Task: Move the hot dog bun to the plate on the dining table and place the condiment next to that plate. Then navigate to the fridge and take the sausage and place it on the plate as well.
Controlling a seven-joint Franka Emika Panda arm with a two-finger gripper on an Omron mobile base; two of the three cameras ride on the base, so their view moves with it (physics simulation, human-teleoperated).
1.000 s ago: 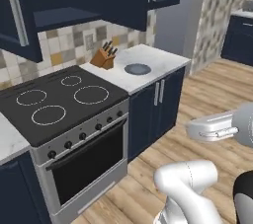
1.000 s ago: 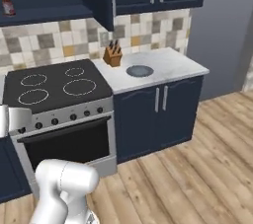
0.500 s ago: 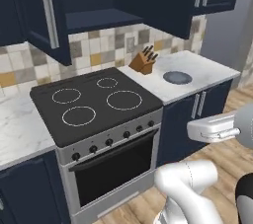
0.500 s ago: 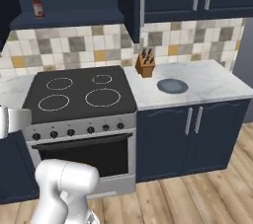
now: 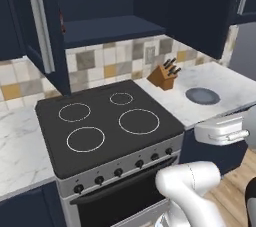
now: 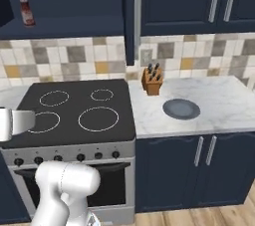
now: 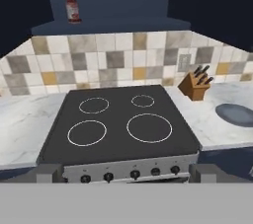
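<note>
swinging round with the base, both base views have shifted: the stove (image 5: 107,128) that sat off to the left a second ago now lies square ahead, so that is the camera moving, not the kitchen. the arm is tucked low in front of the oven, and the end effector (image 7: 123,176) has its fingers spread wide with nothing between them, tips just peeking up at the bottom of the hand view.

up on the open shelf above the stove stands a small red condiment bottle (image 7: 72,5), upright, well apart from the arm. on the marble table (image 6: 219,100) to the right sit a wooden knife block (image 6: 152,81) and, just beside it, a dark round plate (image 6: 181,109), bare.

as for progress, it looks like the very start. no hot dog bun, dining table, fridge or sausage can be made out from here. nothing is held, nothing is on a plate, and every step seems left to do: bun, condiment, then the drive to the fridge.
</note>
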